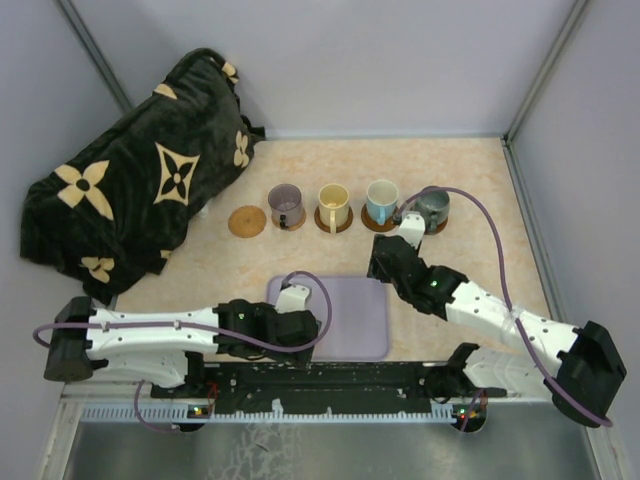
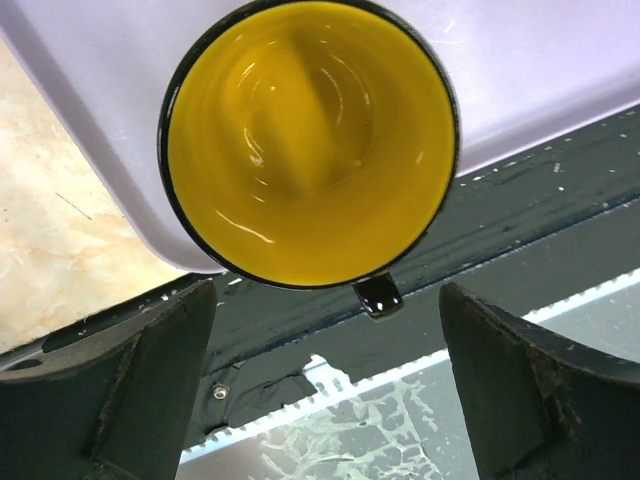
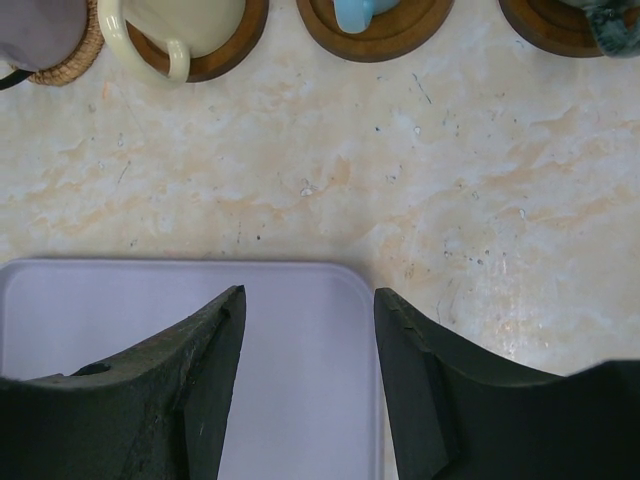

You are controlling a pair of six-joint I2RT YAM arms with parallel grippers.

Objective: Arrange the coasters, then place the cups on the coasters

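Left pincer: mine, spread wide, holding nothing.
Yellow cup: at 12 o'clock from it, on the lavender tray corner (handle toward 6 o'clock).
Bare coaster: 11 o'clock, top view.
Right pincer: half-open, empty, farther off.

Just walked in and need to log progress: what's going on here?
Four cups sit on coasters in a row: the purple cup, cream cup, white-and-blue cup and grey-green cup. A tan coaster at the row's left end is bare. The yellow cup stands at a corner of the lavender tray, with the left gripper wide open short of it, not gripping. The right gripper is open and empty over the tray's far right corner.
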